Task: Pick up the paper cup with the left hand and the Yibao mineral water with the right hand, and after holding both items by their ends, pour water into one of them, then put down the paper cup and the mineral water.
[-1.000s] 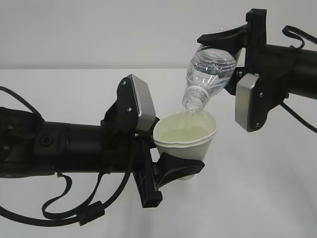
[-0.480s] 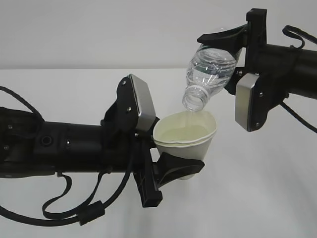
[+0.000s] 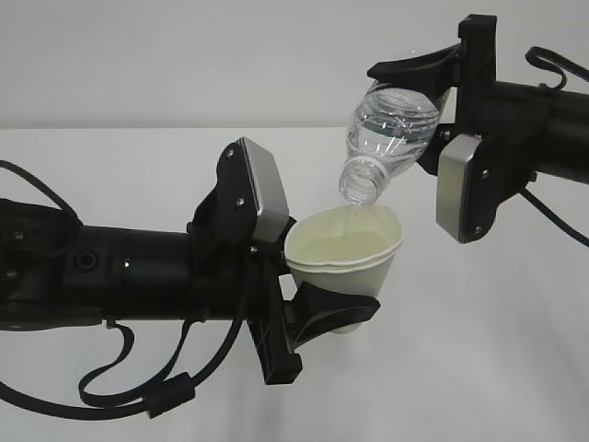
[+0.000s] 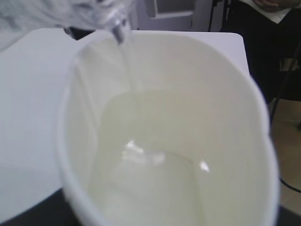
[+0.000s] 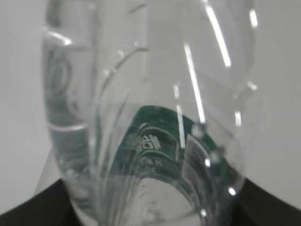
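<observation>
Almost nothing has shifted over the last second: the Yibao mineral water [image 3: 391,138] hangs at the same steep downward tilt, its uncapped mouth just above the far rim of the paper cup [image 3: 348,262], and a thin stream runs from that mouth into the cup as it did a moment ago. The cup's right rim, too, looks much as it did earlier. In the left wrist view the stream lands in a pale pool that already covers the bottom of the cup and stands some way up its wall, so the pour looks well advanced; what is left, by my reckoning, is to right the bottle and set both things down on the white counter [image 3: 479,359]. The left hand [image 3: 317,318] has its gripper closed about the lower part of the cup, holding it upright above the counter's near middle. The right hand [image 3: 433,87] has its gripper clamped on the bottle's base end, up and to the right. In the right wrist view the dark green label [image 5: 160,136] shows white characters through the clear plastic, too warped and blurred to read.
</observation>
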Controlling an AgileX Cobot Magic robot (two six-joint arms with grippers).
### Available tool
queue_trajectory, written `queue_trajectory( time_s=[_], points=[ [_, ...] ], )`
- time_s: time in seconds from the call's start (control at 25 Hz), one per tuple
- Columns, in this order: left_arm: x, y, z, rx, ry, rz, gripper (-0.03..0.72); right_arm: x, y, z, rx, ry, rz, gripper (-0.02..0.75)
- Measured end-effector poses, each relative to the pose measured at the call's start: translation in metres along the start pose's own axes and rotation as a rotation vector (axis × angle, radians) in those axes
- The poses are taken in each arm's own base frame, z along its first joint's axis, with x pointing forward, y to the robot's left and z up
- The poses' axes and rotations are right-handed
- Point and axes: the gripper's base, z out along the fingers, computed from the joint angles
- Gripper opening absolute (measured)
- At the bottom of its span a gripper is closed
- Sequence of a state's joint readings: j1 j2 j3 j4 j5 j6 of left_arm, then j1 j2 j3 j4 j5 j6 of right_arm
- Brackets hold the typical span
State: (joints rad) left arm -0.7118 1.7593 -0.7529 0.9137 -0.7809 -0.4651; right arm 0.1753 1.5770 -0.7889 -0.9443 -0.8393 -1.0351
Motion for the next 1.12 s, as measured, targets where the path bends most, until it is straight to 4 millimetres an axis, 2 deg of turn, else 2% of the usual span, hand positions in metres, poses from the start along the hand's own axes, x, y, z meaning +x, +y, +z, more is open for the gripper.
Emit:
queue_trajectory(
  time_s=[1.12],
  points=[
    [-0.0007,0.0013,0.0,-0.015,-0.007,-0.017,0.375,-0.0002,-0.0022,0.0,0.024,-0.004,0.123,0.445]
  ],
)
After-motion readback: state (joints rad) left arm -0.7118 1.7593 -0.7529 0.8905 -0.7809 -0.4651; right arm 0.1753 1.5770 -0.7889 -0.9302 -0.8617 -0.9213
